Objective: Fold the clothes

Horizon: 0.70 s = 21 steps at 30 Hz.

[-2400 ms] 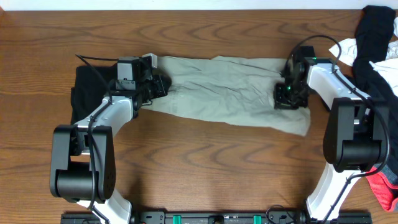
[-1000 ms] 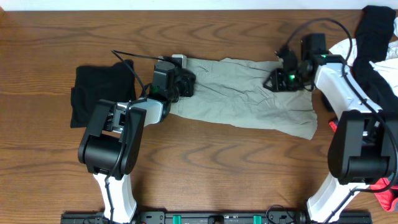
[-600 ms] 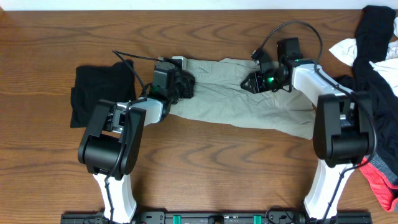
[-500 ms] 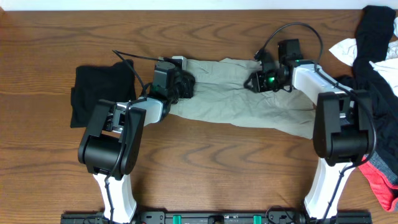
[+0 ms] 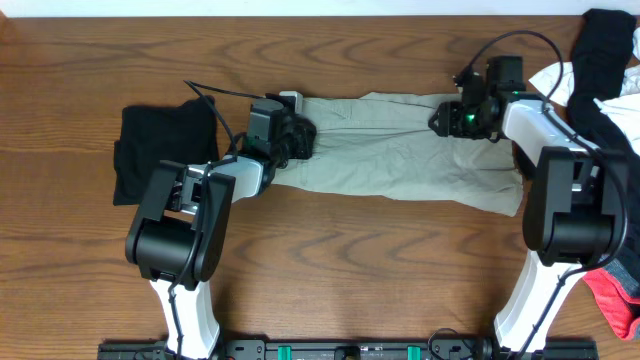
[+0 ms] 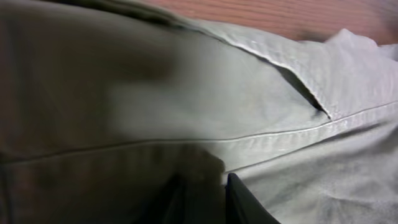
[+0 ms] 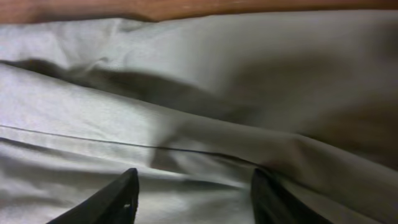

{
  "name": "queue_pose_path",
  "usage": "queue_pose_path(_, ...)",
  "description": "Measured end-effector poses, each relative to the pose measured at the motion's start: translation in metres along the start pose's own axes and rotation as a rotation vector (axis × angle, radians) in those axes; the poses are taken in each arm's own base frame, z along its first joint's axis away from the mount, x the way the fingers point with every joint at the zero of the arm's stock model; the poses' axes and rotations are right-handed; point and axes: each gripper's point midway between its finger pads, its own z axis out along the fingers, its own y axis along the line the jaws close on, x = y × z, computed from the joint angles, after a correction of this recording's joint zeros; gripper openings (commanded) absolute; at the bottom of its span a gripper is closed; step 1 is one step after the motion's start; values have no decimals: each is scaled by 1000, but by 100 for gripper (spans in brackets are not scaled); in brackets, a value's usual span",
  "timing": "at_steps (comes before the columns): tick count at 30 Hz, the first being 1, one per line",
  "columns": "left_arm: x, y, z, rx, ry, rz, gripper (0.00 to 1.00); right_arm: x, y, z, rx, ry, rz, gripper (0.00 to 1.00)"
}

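Note:
The pale khaki shorts (image 5: 400, 160) lie spread lengthwise across the middle of the table. My left gripper (image 5: 300, 138) rests on their left end. In the left wrist view its narrow jaws (image 6: 205, 186) are slightly open over the khaki shorts (image 6: 280, 74), next to a stitched seam. My right gripper (image 5: 445, 120) hovers over the upper right part of the shorts. In the right wrist view it (image 7: 194, 180) stands open, fingers wide apart above the creased khaki shorts (image 7: 217, 62), with nothing held.
A black garment (image 5: 150, 150) lies folded at the left of the table. At the right edge is a heap with a black garment (image 5: 600, 60), a white one (image 5: 555, 78) and a coral-pink one (image 5: 620, 300). Bare wooden table (image 5: 350, 270) shows in front.
The right gripper went left toward the middle of the shorts, came back to the right and opened its jaws. The shorts' right end now reaches further right. The left gripper has moved right and come down.

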Motion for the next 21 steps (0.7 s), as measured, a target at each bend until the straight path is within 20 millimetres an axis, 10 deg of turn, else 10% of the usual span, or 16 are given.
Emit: queue_pose_path(21, -5, 23, -9, -27, 17, -50, 24, 14, -61, -38, 82, 32, 155, 79)
